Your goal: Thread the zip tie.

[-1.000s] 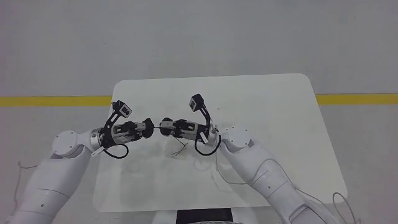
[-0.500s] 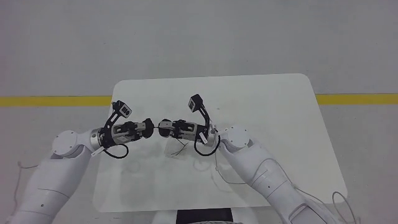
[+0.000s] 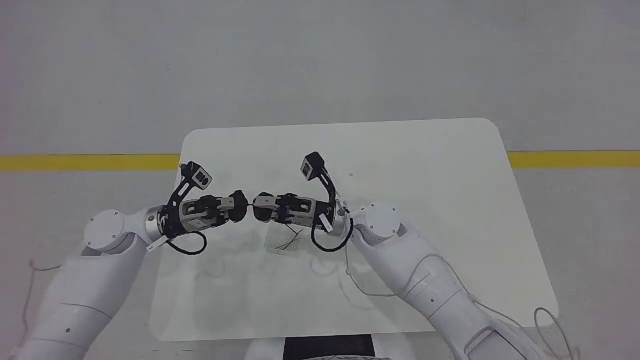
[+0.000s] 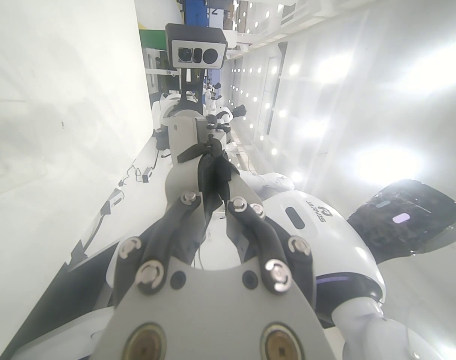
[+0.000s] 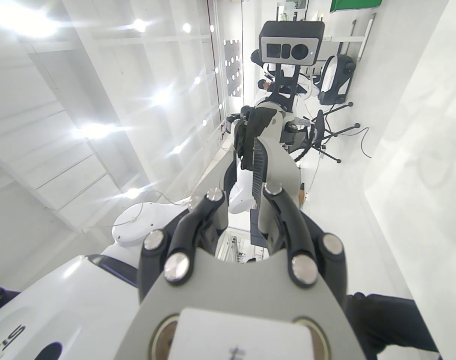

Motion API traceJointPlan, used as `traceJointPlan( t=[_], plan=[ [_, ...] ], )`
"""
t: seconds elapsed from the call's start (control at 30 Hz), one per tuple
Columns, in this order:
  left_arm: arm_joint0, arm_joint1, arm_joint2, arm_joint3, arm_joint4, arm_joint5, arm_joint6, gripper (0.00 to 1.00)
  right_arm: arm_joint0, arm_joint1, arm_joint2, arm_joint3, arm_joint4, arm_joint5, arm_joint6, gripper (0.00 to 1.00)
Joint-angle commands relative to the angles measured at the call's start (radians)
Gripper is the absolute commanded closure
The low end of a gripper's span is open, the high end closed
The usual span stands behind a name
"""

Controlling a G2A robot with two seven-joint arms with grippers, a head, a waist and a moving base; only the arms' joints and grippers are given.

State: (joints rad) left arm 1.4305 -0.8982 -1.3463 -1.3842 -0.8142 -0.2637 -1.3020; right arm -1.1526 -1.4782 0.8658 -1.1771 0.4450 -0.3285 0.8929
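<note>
Zip tie: zip tie [image 4: 190, 154], a thin dark strip, bridges the two claw tips above the white table [image 3: 450, 180], toward 9 o'clock of its middle.
Left claw: left gripper [image 3: 241, 205], jaws narrow, pinched on the tie's end.
Right claw: right gripper [image 3: 260, 204], at 3 o'clock of the left, tip to tip; jaws narrow, pinching the other end.
</note>
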Motion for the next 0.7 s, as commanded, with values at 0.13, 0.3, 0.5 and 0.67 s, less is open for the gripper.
traceJointPlan(
  t=[0.13,0.3,0.5,0.67],
  plan=[
    [0.000,0.000,0.000,0.000,0.000,0.000,0.000,1.00,-0.002,0.002,-0.001,-0.001,0.000,-0.003,-0.002,0.87],
    [0.000,0.000,0.000,0.000,0.000,0.000,0.000,1.00,-0.005,0.003,-0.002,-0.004,-0.001,-0.004,-0.006,0.88],
    [0.000,0.000,0.000,0.000,0.000,0.000,0.000,1.00,-0.008,0.005,-0.002,-0.006,0.002,-0.005,-0.008,0.91],
    [0.000,0.000,0.000,0.000,0.000,0.000,0.000,1.00,-0.008,0.006,-0.004,-0.006,0.003,-0.007,-0.010,1.00]
  ],
)
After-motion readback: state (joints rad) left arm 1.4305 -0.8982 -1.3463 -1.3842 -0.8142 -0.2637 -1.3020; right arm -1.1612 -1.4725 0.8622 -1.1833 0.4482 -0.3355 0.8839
